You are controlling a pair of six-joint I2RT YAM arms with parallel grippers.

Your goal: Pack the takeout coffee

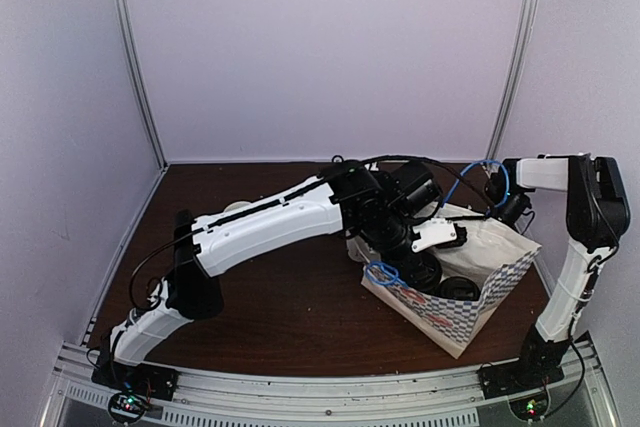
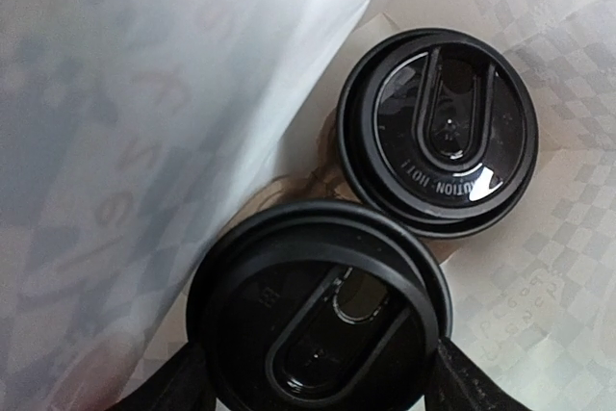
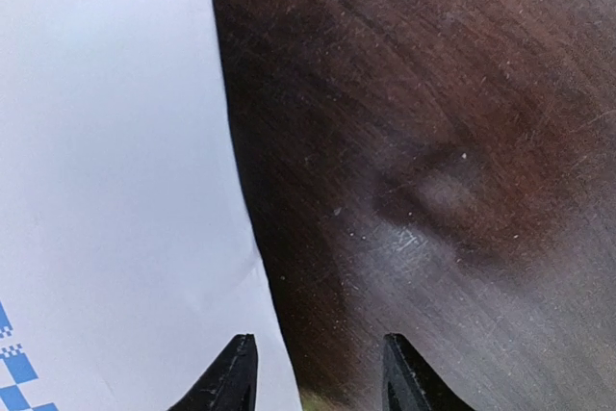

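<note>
The left end effector (image 2: 318,371) grips the near cup (image 2: 322,324) upright in the bag (image 2: 115,141), second cup (image 2: 438,132) just beyond; right end effector (image 3: 320,368) parted, empty.

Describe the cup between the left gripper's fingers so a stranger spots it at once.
On the right of the wooden table sits a white bag with blue checks, holding two black-lidded cups. Yours is the cup flanked by the fingers of the left gripper, leftmost from above; the other cup stands clear of them, its lid showing glare and white lettering.
</note>
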